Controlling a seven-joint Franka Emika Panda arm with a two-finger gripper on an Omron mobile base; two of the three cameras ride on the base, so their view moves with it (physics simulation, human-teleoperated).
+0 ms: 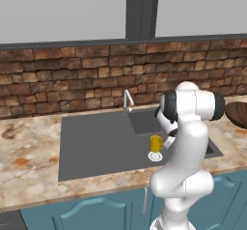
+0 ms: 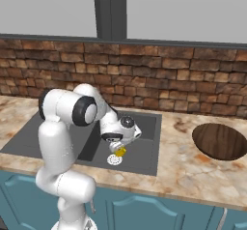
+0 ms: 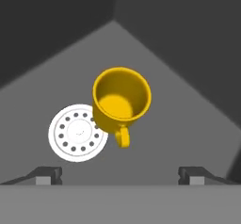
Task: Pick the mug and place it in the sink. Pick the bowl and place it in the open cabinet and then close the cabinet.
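fingers [image 3: 120, 175]: wide open, nothing held, both tips clear of mug
mug [image 3: 121, 103]: upright on sink [image 1: 96, 147] floor, just beside round drain [image 3: 77, 132], handle toward fingers
left base view: faucet [image 1: 127, 101] at sink back edge; mug beside arm [image 1: 185, 142], drain below it
right base view: bowl [image 2: 220, 141] whole on surface [image 2: 193, 168] right of sink, well apart from mug
arm pose: elbow high, wrist bent down into basin, hand above mug

Small yellow mug [image 3: 121, 100]: upright on dark grey sink basin [image 1: 96, 147] floor, beside drain. Dark brown wooden bowl [image 2: 220, 141]: on counter, right of sink.
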